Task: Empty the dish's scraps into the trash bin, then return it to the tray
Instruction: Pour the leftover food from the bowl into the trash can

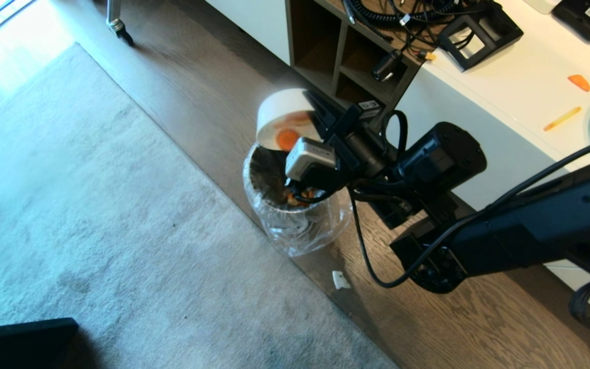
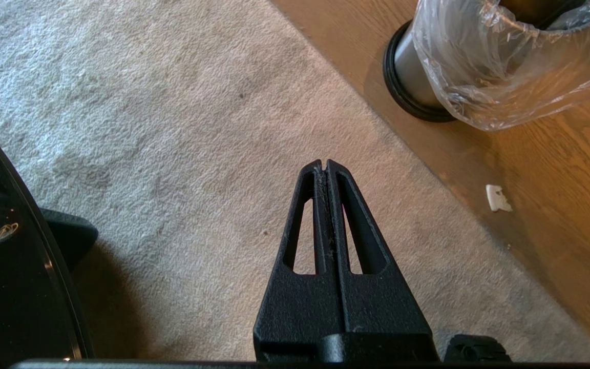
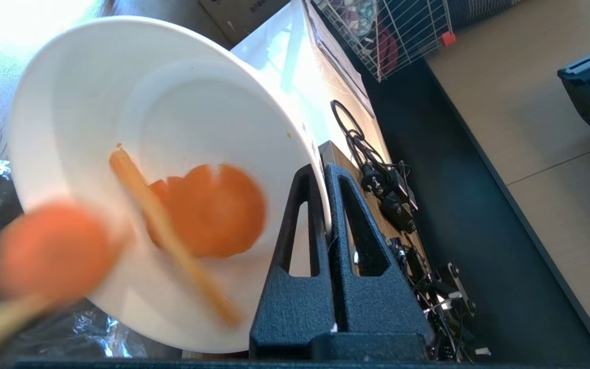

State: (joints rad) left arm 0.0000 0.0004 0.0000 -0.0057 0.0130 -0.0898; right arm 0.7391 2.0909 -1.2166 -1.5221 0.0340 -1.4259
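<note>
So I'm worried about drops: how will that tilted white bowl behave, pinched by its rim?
The bowl looks glossy, so probably slippery where the right gripper pinches its rim. It seems rigid and likely breakable over the wooden floor. Its load should lighten as scraps slide out.

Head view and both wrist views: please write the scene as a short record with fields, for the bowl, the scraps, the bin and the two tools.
dish: white bowl, tipped on its side above the bin
scraps: carrot rounds and sticks sliding toward the lower rim, some already in the bin
trash bin: on the wood floor beside the carpet, lined with a clear bag
right tool: shut on the bowl's rim
left tool: shut, empty, over the carpet
tray: not in view
</note>
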